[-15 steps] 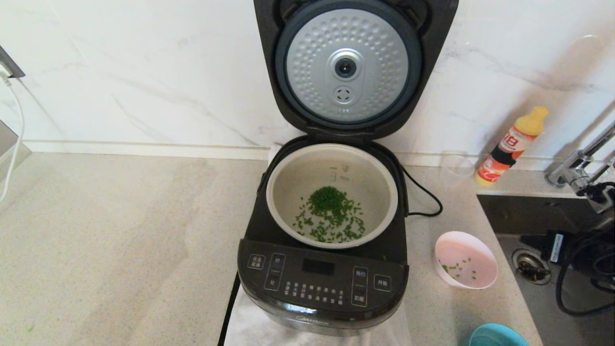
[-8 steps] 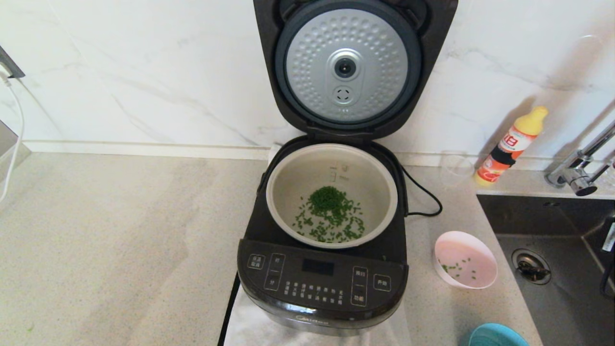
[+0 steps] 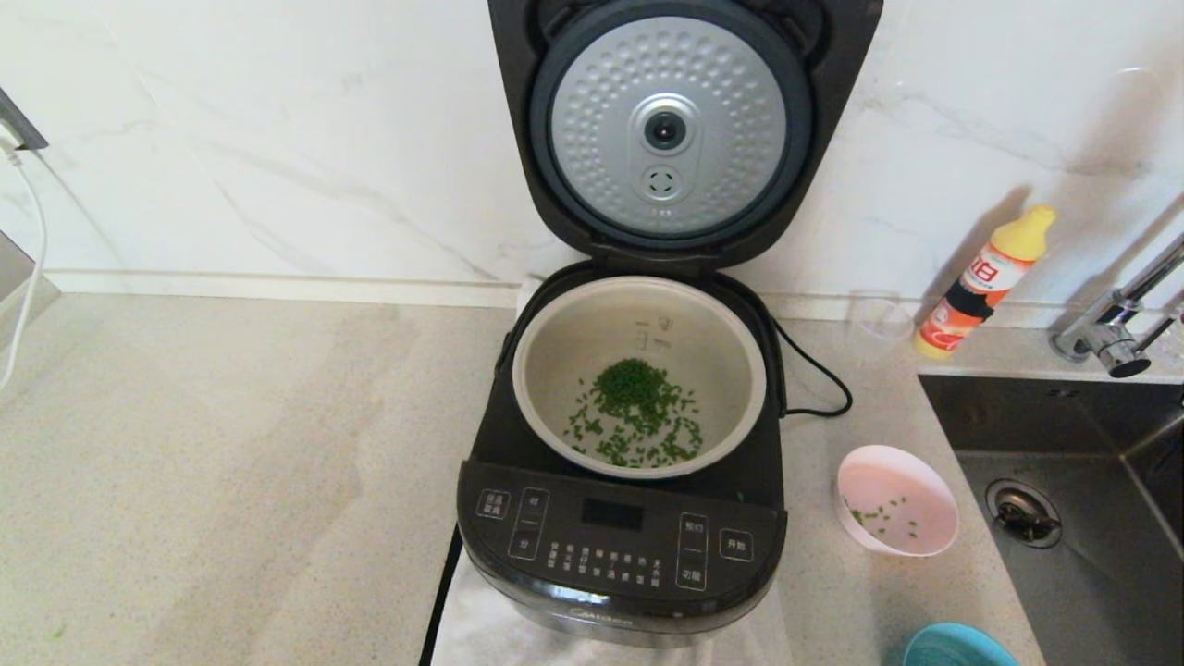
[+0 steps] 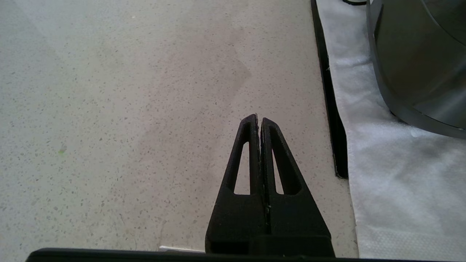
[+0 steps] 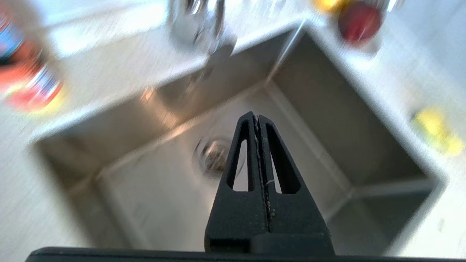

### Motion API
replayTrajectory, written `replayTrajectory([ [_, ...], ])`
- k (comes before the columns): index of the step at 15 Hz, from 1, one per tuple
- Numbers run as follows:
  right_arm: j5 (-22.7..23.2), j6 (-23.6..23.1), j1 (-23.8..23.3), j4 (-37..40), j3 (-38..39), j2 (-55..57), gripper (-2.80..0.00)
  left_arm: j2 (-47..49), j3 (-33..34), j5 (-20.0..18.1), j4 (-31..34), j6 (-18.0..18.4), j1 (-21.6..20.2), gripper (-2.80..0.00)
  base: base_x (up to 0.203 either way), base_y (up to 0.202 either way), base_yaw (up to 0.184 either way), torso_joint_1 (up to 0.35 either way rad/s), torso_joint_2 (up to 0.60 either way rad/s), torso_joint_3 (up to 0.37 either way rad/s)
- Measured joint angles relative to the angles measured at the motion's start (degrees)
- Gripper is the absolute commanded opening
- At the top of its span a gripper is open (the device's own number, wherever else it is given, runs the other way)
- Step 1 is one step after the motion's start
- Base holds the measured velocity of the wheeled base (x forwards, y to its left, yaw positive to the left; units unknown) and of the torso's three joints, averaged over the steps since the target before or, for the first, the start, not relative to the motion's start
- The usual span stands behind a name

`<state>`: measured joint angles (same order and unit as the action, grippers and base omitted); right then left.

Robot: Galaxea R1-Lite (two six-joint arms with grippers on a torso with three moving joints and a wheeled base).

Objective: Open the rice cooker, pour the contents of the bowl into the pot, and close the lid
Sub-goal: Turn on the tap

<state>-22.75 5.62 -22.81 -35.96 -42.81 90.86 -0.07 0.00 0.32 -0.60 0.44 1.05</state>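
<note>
Glossy black rice cooker at the back of the bench, on a white cloth, lid raised upright against the marble wall with its dimpled silver plate facing out; pale grey pot seated inside, chopped green bits heaped and scattered on its bottom. Pink bowl just right of the cooker, beside the sink's rim, a few green bits left in it. Left gripper pressed together and holding nothing, low over bare bench beside the cloth's edge; right gripper pressed together too, empty, above the steel sink's drain.
</note>
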Motion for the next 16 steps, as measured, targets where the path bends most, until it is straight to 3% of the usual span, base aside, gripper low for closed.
replayTrajectory([
  [5, -4.49, -11.39, -2.86, -23.6, -4.54, 13.93, -2.8, 0.0, 0.0, -0.03, 0.0, -0.02, 0.0, -2.8, 0.0, 0.0, 0.0, 0.0, 0.0, 0.0],
  [7, -5.28, -14.08, -3.57, -28.41, -8.2, 18.48, -2.8, 0.0, 0.0, -0.02, -0.01, -0.02, 0.0, -2.8, 0.0, 0.0, 0.0, 0.0, 0.0, 0.0],
  [16, -9.04, -14.57, -2.68, -21.51, -18.52, 27.94, -2.8, 0.0, 0.0, -0.02, 0.0, -0.01, 0.0, -2.8, 0.0, 0.0, 0.0, 0.0, 0.0, 0.0],
])
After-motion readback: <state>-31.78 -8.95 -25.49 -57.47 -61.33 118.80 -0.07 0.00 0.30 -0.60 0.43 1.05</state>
